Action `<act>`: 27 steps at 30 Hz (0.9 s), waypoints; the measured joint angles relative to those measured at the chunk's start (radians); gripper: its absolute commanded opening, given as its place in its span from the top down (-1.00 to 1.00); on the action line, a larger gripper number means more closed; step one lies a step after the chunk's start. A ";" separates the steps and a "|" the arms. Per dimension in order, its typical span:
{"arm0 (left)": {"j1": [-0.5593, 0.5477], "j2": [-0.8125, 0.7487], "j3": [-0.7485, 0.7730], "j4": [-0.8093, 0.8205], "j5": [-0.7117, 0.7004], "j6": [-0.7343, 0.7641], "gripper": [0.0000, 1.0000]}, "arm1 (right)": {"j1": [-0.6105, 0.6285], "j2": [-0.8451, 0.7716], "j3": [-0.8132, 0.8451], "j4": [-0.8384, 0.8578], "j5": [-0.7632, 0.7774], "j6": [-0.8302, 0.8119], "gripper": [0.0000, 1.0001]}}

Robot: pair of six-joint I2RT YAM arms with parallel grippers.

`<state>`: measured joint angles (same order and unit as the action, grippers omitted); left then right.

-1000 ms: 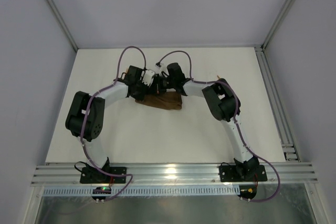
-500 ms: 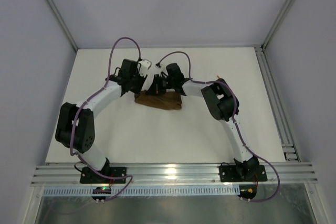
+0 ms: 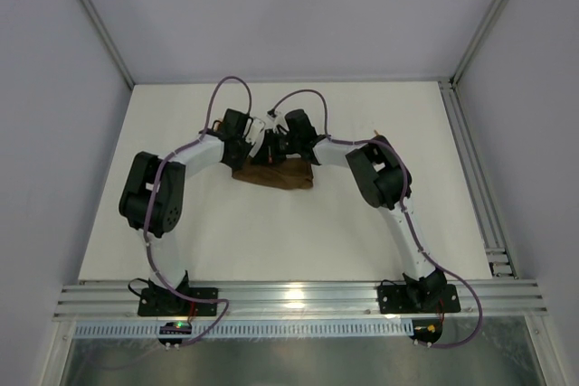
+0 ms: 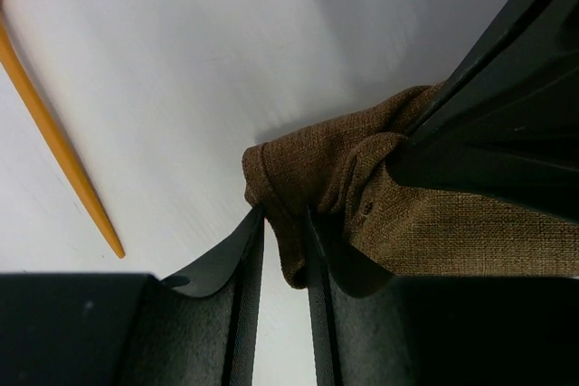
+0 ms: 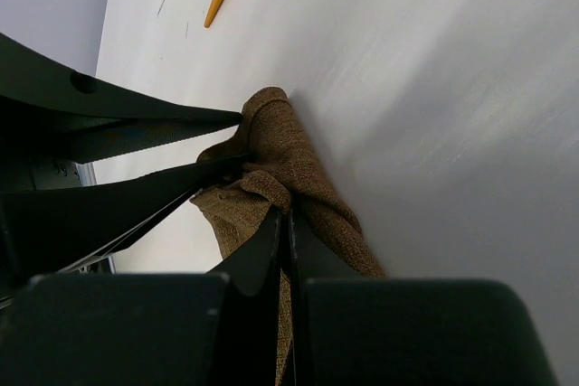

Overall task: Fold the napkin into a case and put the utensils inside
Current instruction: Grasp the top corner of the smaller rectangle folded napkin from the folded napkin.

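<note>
Top external view: both arms reach in from the near edge and meet over the far middle of the white surface (image 3: pixel 362 223). Under them lies the napkin (image 3: pixel 282 175), folded into a small dark brown bundle, longer from left to right than from near to far. Its far edge is hidden under the wrists.

From the left wrist, the left gripper (image 4: pixel 283 221) has its jaws only a little apart. A rolled end of the coarse brown cloth lies between the fingers, which are still closing and have not pinched it yet. Just beside that, the other arm's dark fingers bite into the same bunched end, and the weave puckers around them.

From the right wrist, the right gripper (image 5: pixel 286 211) has its fingers pressed together, nipping a gathered ridge of the napkin at the very tips. The left arm's two fingers come in from the side, with the rounded corner of the cloth between their points.

A thin orange utensil (image 4: pixel 56 137) lies flat on the bare surface, apart from the cloth and touched by neither gripper. Only its tapering shaft shows, so I cannot tell which piece it is.
</note>
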<state>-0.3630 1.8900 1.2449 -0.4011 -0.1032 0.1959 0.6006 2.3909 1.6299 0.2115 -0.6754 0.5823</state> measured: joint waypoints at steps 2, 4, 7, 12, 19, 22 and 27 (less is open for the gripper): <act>0.000 -0.001 0.000 0.000 -0.001 0.006 0.50 | 0.001 0.000 0.000 0.000 0.000 0.000 0.94; 0.000 0.000 0.000 0.000 0.000 0.015 0.52 | 0.001 0.000 0.000 0.000 0.000 0.000 0.94; 0.000 0.000 0.000 0.000 0.016 0.020 0.83 | 0.001 0.000 0.000 0.000 0.000 0.000 0.94; 0.002 -0.005 -0.002 0.001 0.044 0.013 1.00 | 0.001 0.000 0.000 -0.005 0.000 -0.007 0.94; 0.003 -0.131 -0.055 0.032 0.100 -0.043 1.00 | 0.008 0.000 0.002 -0.029 0.000 -0.029 0.94; 0.005 -0.174 -0.067 0.056 0.134 -0.065 1.00 | 0.010 0.000 0.005 -0.040 0.001 -0.034 0.94; 0.005 -0.180 -0.076 0.067 0.154 -0.085 1.00 | 0.011 0.000 0.005 -0.047 0.001 -0.040 0.94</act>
<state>-0.3576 1.7100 1.1687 -0.3340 0.0505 0.1108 0.6117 2.3909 1.6348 0.1642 -0.6746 0.5426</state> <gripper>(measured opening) 0.003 0.040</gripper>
